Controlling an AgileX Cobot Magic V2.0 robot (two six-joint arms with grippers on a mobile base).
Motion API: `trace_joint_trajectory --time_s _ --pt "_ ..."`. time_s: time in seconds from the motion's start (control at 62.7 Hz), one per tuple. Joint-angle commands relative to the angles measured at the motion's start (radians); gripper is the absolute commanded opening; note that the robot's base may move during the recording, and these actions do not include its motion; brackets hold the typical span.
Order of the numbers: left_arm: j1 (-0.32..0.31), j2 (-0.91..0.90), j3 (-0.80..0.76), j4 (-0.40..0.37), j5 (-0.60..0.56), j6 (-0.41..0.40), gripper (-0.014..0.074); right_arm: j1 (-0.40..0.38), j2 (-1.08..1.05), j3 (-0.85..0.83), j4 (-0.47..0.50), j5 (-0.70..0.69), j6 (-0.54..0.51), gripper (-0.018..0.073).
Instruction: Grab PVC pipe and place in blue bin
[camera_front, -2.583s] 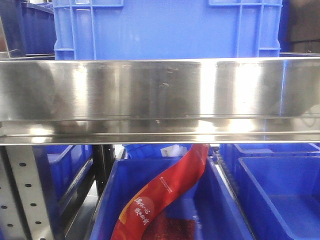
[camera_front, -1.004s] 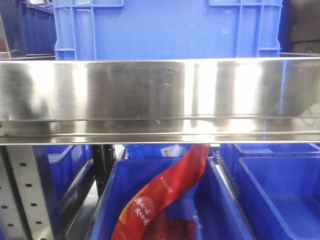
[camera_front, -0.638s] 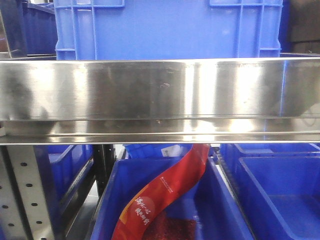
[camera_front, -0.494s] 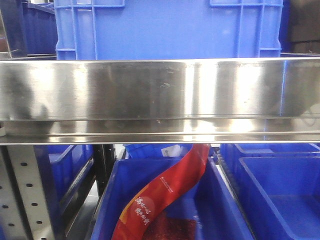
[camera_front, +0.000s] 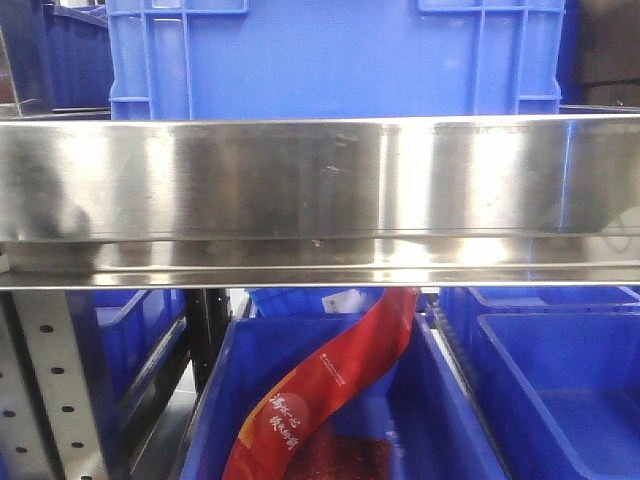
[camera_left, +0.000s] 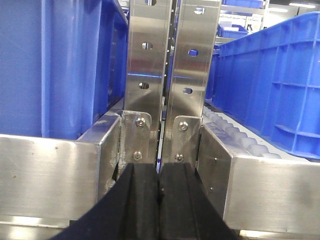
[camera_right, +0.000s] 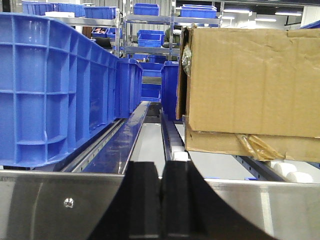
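The PVC pipe is out of view in every frame. Blue bins show in all views: a large one (camera_front: 330, 60) on the upper shelf, one (camera_front: 435, 420) below holding a red pouch, another (camera_front: 560, 400) at lower right; which one the task means I cannot tell. My left gripper (camera_left: 160, 182) is shut, its black fingers pressed together with nothing between them, facing two steel uprights (camera_left: 172, 75). My right gripper (camera_right: 161, 192) is shut and empty too, just in front of a steel shelf rail (camera_right: 60, 200).
A wide steel rail (camera_front: 320, 190) crosses the front view. A red pouch (camera_front: 330, 385) leans in the lower bin. Blue bins (camera_left: 50, 65) (camera_left: 275, 90) flank the uprights beside rollers (camera_left: 240, 140). A cardboard box (camera_right: 250, 85) sits right of a roller lane, a blue bin (camera_right: 50, 90) left.
Only the reflections on the steel rail shift slightly; the bins and the red pouch stay where they were.
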Motion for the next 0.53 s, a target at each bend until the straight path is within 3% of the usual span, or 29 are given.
trace_joint_trajectory --time_s 0.0,0.51 --pt "0.004 -0.005 -0.002 -0.006 -0.019 -0.003 -0.0111 -0.003 -0.003 0.000 0.005 -0.023 -0.002 -0.0169" --pt "0.004 -0.005 -0.002 -0.006 -0.019 -0.003 -0.0111 -0.003 -0.003 0.000 0.005 -0.023 -0.002 -0.0169"
